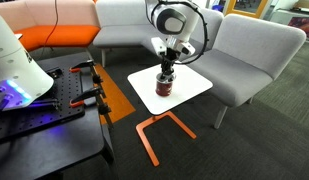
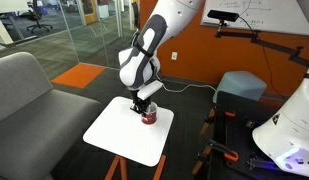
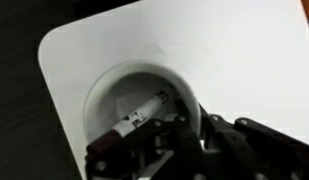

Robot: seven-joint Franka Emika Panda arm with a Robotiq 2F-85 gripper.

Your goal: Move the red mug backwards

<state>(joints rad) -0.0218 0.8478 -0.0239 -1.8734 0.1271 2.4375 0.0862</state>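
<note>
The red mug stands on the small white table, near its middle; it also shows in the other exterior view. In the wrist view I look down into its pale inside, where a marker-like stick lies. My gripper comes down on the mug from above in both exterior views. In the wrist view the fingers straddle the mug's near rim, one inside and one outside, closed on the wall. The mug's handle is hidden.
The white table has an orange metal base. Grey sofa seats stand behind and beside it. A black cart with equipment stands close to one side of the table.
</note>
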